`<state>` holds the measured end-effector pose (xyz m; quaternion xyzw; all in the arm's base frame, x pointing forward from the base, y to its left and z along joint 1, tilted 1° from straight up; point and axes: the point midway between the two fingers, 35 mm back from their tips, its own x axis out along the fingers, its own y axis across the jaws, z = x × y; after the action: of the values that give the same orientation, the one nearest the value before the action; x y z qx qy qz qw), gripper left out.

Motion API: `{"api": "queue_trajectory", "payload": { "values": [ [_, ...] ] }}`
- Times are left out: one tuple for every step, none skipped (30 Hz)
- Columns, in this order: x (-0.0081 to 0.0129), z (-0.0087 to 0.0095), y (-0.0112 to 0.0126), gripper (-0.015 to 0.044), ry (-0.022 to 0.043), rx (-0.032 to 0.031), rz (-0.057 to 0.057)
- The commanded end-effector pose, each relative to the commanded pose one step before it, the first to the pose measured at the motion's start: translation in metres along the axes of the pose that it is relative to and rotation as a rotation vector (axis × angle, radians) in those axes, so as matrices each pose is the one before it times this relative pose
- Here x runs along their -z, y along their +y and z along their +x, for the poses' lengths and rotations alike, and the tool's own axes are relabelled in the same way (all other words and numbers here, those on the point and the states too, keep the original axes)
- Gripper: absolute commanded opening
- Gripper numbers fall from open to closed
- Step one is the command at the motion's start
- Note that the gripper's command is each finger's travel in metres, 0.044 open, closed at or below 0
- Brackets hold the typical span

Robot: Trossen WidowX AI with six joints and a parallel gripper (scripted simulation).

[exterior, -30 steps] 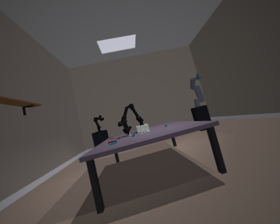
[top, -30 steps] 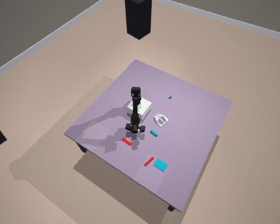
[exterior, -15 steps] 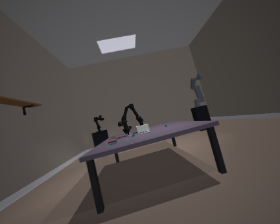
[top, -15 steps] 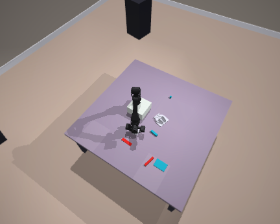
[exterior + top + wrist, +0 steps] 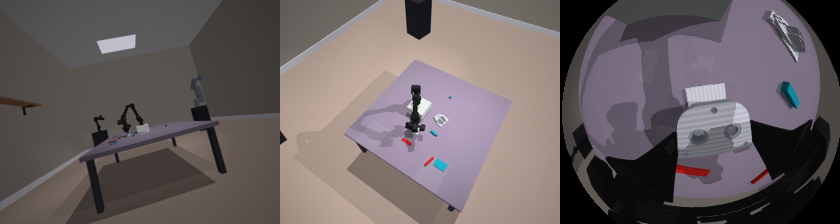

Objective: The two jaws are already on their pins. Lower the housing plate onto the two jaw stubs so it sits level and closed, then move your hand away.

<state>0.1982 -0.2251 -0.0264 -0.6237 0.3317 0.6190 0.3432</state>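
A pale grey housing plate [image 5: 712,142] with two round holes sits between the fingers in the wrist view; a ribbed block juts from its far edge. My gripper [image 5: 713,130] [image 5: 415,128] is shut on this plate and holds it over the table. The white and grey jaw assembly [image 5: 441,120] [image 5: 788,37] lies on the table, to the right of my gripper in the top view and at the upper right in the wrist view. The plate is apart from it. The jaw stubs and pins are too small to make out.
A white box [image 5: 424,105] [image 5: 142,128] stands beneath the arm. A teal block [image 5: 433,133] [image 5: 790,95] lies between gripper and jaw assembly, towards the front. Red bars [image 5: 406,142] [image 5: 429,161], a teal plate [image 5: 441,165] and a small teal piece [image 5: 450,97] lie around.
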Motion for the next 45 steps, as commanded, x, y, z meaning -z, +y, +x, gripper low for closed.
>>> {"api": "queue_trajectory", "payload": {
  "values": [
    [0.00234, -0.01517, -0.00045, 0.0351, 0.008, 0.00275, -0.0031],
    [-0.00007, -0.00321, -0.00001, 0.0351, 0.00004, 0.00013, -0.0001],
    [-0.00011, -0.00322, -0.00001, 0.0351, 0.00004, 0.00013, -0.0001],
    [-0.00015, -0.00322, 0.0, 0.0351, 0.00003, 0.00013, -0.0001],
    [-0.00019, -0.00323, 0.0, 0.0351, 0.00003, 0.00013, -0.0001],
    [-0.00022, -0.00324, 0.00001, 0.0351, 0.00003, 0.00013, -0.0001],
    [-0.00026, -0.00324, 0.00001, 0.0351, 0.00002, 0.00013, -0.0001],
    [-0.0003, -0.00324, 0.00002, 0.0351, 0.00002, 0.00013, -0.0001],
    [-0.00034, -0.00325, 0.00002, 0.0351, 0.00002, 0.00013, -0.0001],
    [-0.00031, -0.00265, 0.00002, 0.0351, 0.00001, 0.0001, -0.0001],
    [-0.0002, -0.00159, 0.00001, 0.0351, 0.00001, 0.00006, -0.0001],
    [-0.00007, -0.00053, 0.0, 0.0351, 0.0, 0.00002, 0.0],
    [0.0, 0.0, 0.0, 0.0351, 0.0, 0.0, 0.0],
    [0.0, 0.0, 0.0, 0.0351, 0.0, 0.0, 0.0],
    [0.0, 0.0, 0.0, 0.0351, 0.0, 0.0, 0.0],
    [-0.00014, -0.00001, -0.00054, 0.0351, 0.0, 0.00002, 0.0039],
    [-0.00044, -0.00002, -0.00163, 0.0351, 0.0, 0.00006, 0.0117],
    [-0.00078, -0.00003, -0.0027, 0.0351, -0.00001, 0.00011, 0.0194],
    [-0.00104, -0.00003, -0.00321, 0.0351, -0.00002, 0.00013, 0.0233],
    [-0.00115, -0.00003, -0.00317, 0.0351, -0.00002, 0.00013, 0.0233],
    [-0.00125, -0.00003, -0.00313, 0.0351, -0.00003, 0.00014, 0.0233],
    [-0.00136, -0.00003, -0.00308, 0.0351, -0.00003, 0.00014, 0.0233],
    [-0.00146, -0.00003, -0.00302, 0.0351, -0.00004, 0.00014, 0.0233],
    [-0.00157, -0.00003, -0.00297, 0.0351, -0.00004, 0.00014, 0.0233],
    [-0.00167, -0.00003, -0.00291, 0.0351, -0.00005, 0.00014, 0.0233],
    [-0.00178, -0.00003, -0.00288, 0.0351, -0.00006, 0.00014, 0.0236],
    [-0.00188, -0.00003, -0.00281, 0.0351, -0.00006, 0.00014, 0.0236],
    [-0.00198, -0.00003, -0.00274, 0.0351, -0.00007, 0.00014, 0.0236],
    [-0.00207, -0.00003, -0.00266, 0.0351, -0.00008, 0.00014, 0.0236],
    [-0.00216, -0.00003, -0.00258, 0.0351, -0.00008, 0.00014, 0.0236],
    [-0.00224, -0.00003, -0.0025, 0.0351, -0.00009, 0.00014, 0.0236],
    [-0.00233, -0.00002, -0.00242, 0.0351, -0.0001, 0.00014, 0.0236],
    [-0.00241, -0.00002, -0.00233, 0.0351, -0.0001, 0.00014, 0.0236],
    [-0.00249, -0.00002, -0.00224, 0.0351, -0.00011, 0.00014, 0.0236],
    [-0.00256, -0.00002, -0.00215, 0.0351, -0.00012, 0.00014, 0.0236],
    [-0.00263, -0.00002, -0.00206, 0.0351, -0.00012, 0.00013, 0.0236],
    [-0.0027, -0.00002, -0.00196, 0.0351, -0.00013, 0.00013, 0.0236],
    [-0.00276, -0.00002, -0.00186, 0.0351, -0.00014, 0.00013, 0.0236],
    [-0.00282, -0.00002, -0.00176, 0.0351, -0.00014, 0.00013, 0.0236],
    [-0.00288, -0.00002, -0.00166, 0.0351, -0.00015, 0.00012, 0.0236],
    [-0.00293, -0.00002, -0.00156, 0.0351, -0.00016, 0.00012, 0.0236],
    [-0.00298, -0.00002, -0.00145, 0.0351, -0.00016, 0.00012, 0.0236],
    [-0.00302, -0.00002, -0.00134, 0.0351, -0.00017, 0.00011, 0.0236],
    [-0.00307, -0.00002, -0.00124, 0.0351, -0.00017, 0.00011, 0.0236],
    [-0.0031, -0.00002, -0.00113, 0.0351, -0.00018, 0.0001, 0.0236]
  ]
}}
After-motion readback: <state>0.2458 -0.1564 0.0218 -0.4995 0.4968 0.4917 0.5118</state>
